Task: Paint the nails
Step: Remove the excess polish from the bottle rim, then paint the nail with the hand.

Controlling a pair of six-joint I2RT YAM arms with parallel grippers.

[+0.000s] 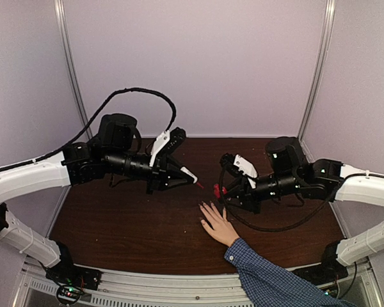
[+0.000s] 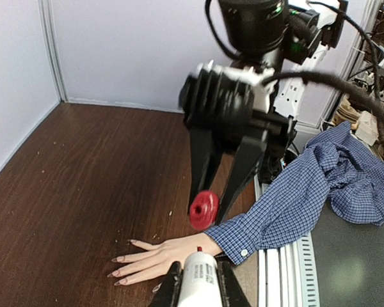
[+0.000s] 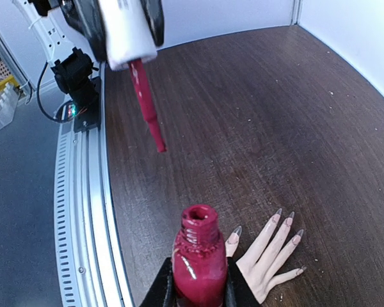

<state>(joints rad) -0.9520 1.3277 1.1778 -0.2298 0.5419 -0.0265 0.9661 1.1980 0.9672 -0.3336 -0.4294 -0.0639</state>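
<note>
Over the brown table (image 1: 115,230), left gripper (image 1: 178,174) pinches the white-capped red brush (image 3: 147,109), right gripper (image 1: 229,190) clasps the open red bottle (image 3: 200,256); dabbing bare nails (image 3: 288,220) looks next.

Posture: left arm (image 1: 32,176) reaches in from the left, forearm near level, wrist tipped down toward table centre. The left gripper (image 1: 179,173) is clamped on a white cap (image 1: 188,173) (brush end pointing down and right). The right arm (image 1: 365,188) comes in from the opposite side, and the right gripper (image 1: 225,190) is closed round a red bottle (image 1: 217,190). The two grippers face each other, tips near but apart.
</note>
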